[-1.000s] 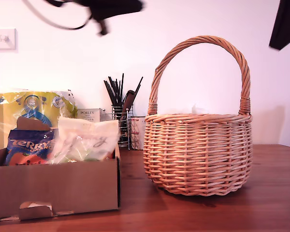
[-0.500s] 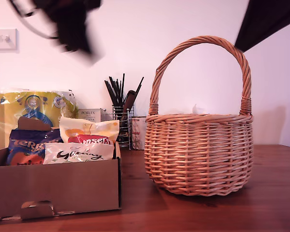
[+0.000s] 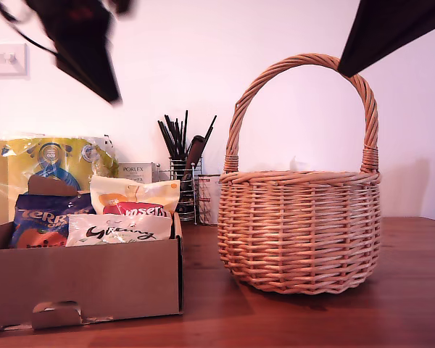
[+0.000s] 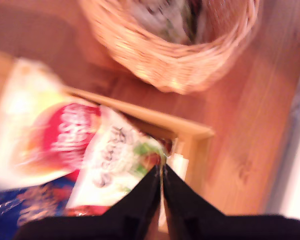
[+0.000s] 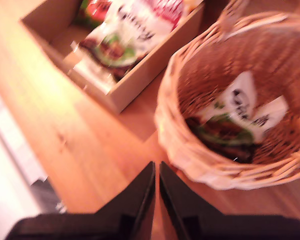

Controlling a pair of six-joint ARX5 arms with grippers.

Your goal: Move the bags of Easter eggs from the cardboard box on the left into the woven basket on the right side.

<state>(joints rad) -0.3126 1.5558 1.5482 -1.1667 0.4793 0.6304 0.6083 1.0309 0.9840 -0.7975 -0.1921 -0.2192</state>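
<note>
The cardboard box [image 3: 87, 279] stands at the exterior view's left. It holds a blue Terry's bag [image 3: 43, 225], a white Galaxy bag [image 3: 119, 230] and a cream-and-red Maltesers bag [image 3: 134, 199]. The woven basket [image 3: 301, 232] is at that view's right, with another white Galaxy bag [image 5: 235, 115] lying inside it. My first gripper [image 4: 161, 172] is shut and empty, high above the box's Galaxy bag [image 4: 117, 160]. My second gripper [image 5: 156, 170] is shut and empty over the table between the box [image 5: 140, 75] and the basket [image 5: 175, 125]. Blurred dark arms cross the exterior view's top left [image 3: 83, 43] and top right [image 3: 391, 29].
Behind the box lie a large yellow-and-blue plastic pack [image 3: 51, 163] and a small white carton [image 3: 134, 172]. A wire utensil holder [image 3: 181, 181] with dark utensils stands between box and basket at the wall. The basket's tall handle [image 3: 304, 61] arches close under the arm at the exterior view's top right.
The bags in the box were blurred and shifting earlier and now lie still. The arm at the exterior view's top left swung left and down. The other arm came further into view.
</note>
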